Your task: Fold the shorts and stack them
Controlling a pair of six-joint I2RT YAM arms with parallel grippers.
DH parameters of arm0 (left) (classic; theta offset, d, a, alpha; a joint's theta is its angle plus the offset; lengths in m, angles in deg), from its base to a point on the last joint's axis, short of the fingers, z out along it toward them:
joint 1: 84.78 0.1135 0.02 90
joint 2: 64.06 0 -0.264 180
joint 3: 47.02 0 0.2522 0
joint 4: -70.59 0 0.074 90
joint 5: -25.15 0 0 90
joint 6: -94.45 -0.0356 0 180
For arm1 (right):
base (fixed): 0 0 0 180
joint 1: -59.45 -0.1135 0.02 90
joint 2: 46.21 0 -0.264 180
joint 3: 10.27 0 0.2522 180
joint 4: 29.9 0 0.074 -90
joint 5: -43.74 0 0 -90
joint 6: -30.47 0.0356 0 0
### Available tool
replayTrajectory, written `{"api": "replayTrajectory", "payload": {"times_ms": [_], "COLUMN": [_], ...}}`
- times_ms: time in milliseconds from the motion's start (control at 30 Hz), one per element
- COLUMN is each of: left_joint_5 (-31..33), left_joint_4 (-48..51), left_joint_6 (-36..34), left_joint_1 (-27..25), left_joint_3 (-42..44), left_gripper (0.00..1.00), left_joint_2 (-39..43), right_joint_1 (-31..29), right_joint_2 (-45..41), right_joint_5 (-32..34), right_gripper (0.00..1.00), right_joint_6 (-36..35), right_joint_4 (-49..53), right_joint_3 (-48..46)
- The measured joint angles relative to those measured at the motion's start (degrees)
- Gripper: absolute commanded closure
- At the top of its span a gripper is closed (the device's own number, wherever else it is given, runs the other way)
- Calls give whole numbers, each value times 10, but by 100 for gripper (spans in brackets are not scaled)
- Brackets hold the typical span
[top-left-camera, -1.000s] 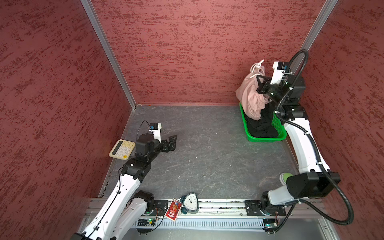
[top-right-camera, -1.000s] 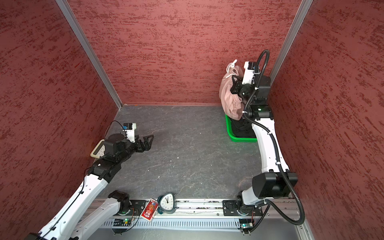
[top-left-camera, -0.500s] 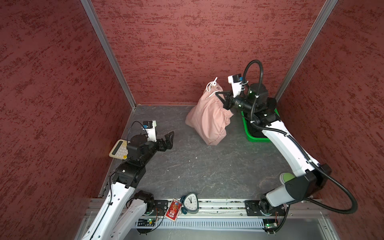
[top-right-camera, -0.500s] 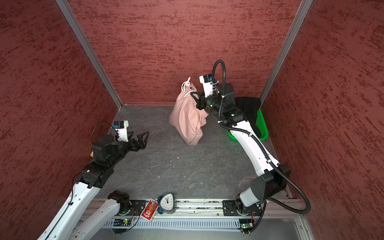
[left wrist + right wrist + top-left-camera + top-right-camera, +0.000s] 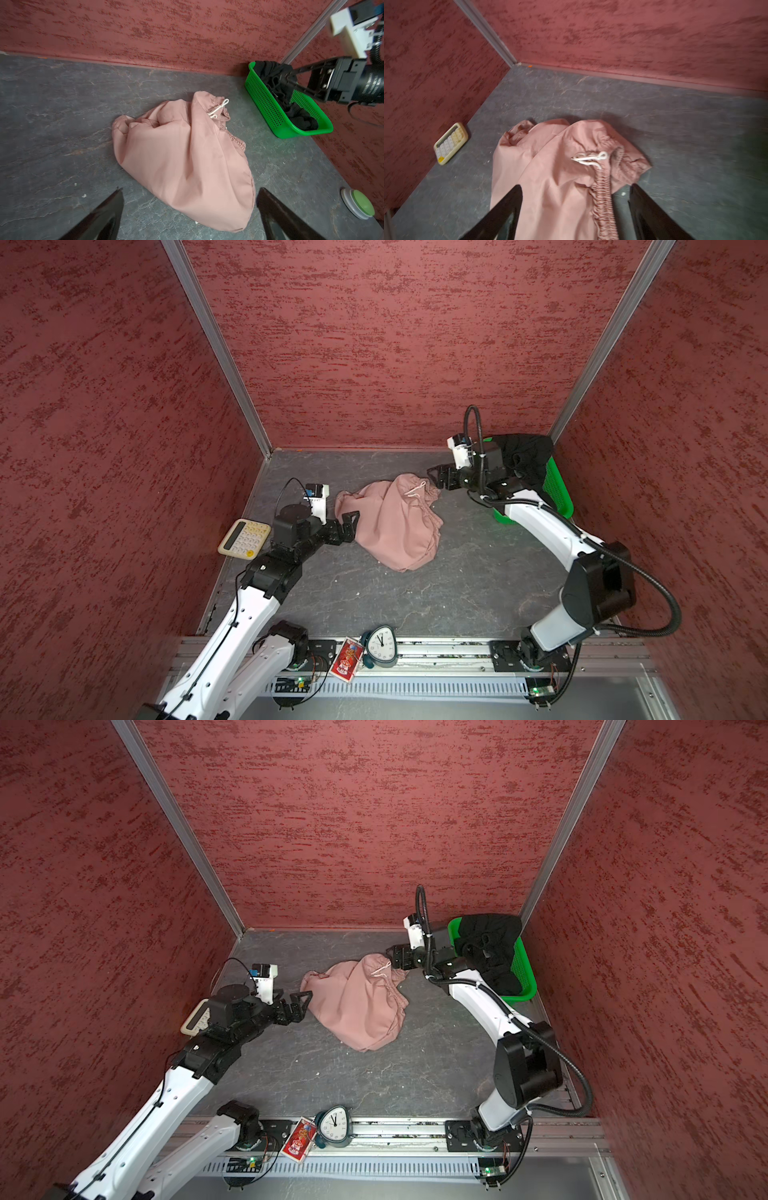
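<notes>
**Two pairs of shorts, two hands, one basket.** The pink shorts (image 5: 395, 524) lie in a crumpled, unfolded heap at the middle of the tabletop (image 5: 415, 601). Their gathered waistband and white drawstring are turned toward the far right. The heap is clear of the walls, presumably so that both arms can reach it for spreading. The black shorts (image 5: 528, 456) sit bunched in the single green basket (image 5: 559, 493) at the far right corner, spilling over its far rim. The right hand (image 5: 434, 480) hovers just beside the pink waistband, jaws spread and gripping nothing. The left hand (image 5: 350, 526), likewise wide open and empty, points at the heap's left edge; it is not touching the cloth. By this layout, folding has not begun. One calculator (image 5: 245, 538), one clock (image 5: 382, 648) and one red card (image 5: 347, 663) lie at the margins, apparently unrelated to the task.
</notes>
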Motion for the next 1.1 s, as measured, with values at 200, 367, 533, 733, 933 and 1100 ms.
{"api": "replayTrajectory", "payload": {"times_ms": [200,367,533,733,933,1100], "left_joint_5": [8,58,116,158,193,223], "left_joint_4": [-21,-33,-17,1,6,5], "left_joint_6": [-40,-90,-120,-136,-129,-115], "left_joint_1": [-127,-243,-304,-346,-359,-356], "left_joint_3": [-18,-121,-276,-347,-382,-390], "left_gripper": [1,1,1,1,1,0], "left_joint_2": [-102,-282,-487,-606,-662,-697], "right_joint_1": [46,79,96,97,132,151], "right_joint_2": [-44,-52,-49,-25,-18,-31], "right_joint_5": [38,39,46,76,91,94], "right_gripper": [22,27,27,24,24,25], "right_joint_6": [15,32,38,35,33,33], "right_joint_4": [-1,17,37,49,46,48], "right_joint_3": [-57,-111,-152,-160,-171,-194]}}
